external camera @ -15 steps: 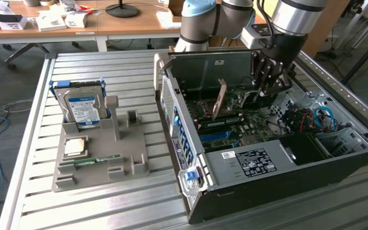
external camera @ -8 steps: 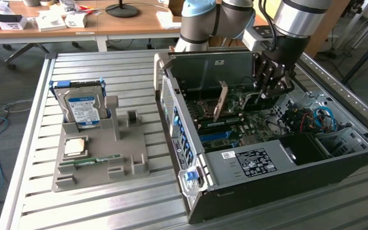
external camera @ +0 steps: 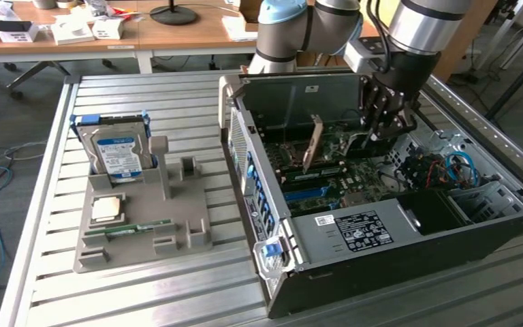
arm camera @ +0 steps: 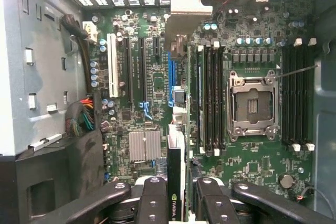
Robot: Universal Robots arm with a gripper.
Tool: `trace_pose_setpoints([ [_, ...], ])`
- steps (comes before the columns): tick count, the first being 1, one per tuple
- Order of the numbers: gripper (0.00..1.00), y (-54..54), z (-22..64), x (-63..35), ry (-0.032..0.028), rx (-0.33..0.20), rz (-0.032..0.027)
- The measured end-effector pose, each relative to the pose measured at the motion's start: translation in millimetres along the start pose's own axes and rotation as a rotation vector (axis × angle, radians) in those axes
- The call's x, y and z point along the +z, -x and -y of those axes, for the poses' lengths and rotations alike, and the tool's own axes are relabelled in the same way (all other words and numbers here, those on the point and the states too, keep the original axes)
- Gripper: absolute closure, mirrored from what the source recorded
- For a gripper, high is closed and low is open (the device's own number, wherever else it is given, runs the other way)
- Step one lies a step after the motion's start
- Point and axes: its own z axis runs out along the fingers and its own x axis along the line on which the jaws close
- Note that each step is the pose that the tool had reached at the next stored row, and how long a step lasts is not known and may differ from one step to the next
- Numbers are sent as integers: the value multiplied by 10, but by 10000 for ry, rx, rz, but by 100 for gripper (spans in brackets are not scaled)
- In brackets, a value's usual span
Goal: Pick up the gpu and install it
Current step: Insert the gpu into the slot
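The gpu (external camera: 313, 143) stands on edge inside the open computer case (external camera: 334, 286), upright over the motherboard, with its tan edge showing. In the wrist view the gpu (arm camera: 176, 182) is a thin dark card seen edge-on, running from its silver bracket (arm camera: 189, 9) back to between my fingers. My gripper (external camera: 378, 136) hangs inside the case, at the exterior view's right of the card. The gripper (arm camera: 180, 190) is closed: a dark fingertip (arm camera: 156, 187) lies on each side of the card, pressing it.
A grey fixture (external camera: 144, 245) at the exterior view's left holds a hard drive (external camera: 118, 155), a CPU chip (external camera: 109, 208) and a RAM stick (external camera: 139, 229). On the motherboard are an empty CPU socket (arm camera: 252, 106), a heatsink (arm camera: 144, 145) and cable bundles (arm camera: 81, 116). Case walls surround the gripper.
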Motion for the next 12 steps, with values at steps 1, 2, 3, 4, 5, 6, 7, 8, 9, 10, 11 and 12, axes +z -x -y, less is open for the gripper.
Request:
trace_pose_setpoints([
  [1, 74, 0, -2, 6, -1, 19, 4],
  [2, 74, -1, -6, 17, -1, 36, 3],
  [3, 74, -1, -10, 34, -1, 46, 2],
  [4, 74, -2, -16, 53, -1, 60, 0],
  [5, 74, -3, -22, 71, -1, 76, 1],
  [6, 74, -3, -27, 88, -1, 90, 0],
  [7, 74, -4, -32, 104, -1, 105, 0],
  [8, 74, -4, -36, 120, -1, 119, 0],
  [9, 74, -5, -41, 133, -1, 131, -1],
  [10, 74, -5, -45, 143, -2, 137, 1],
  [11, 74, -5, -46, 144, -1, 137, -1],
  [12, 74, -5, -46, 143, -1, 136, -2],
])
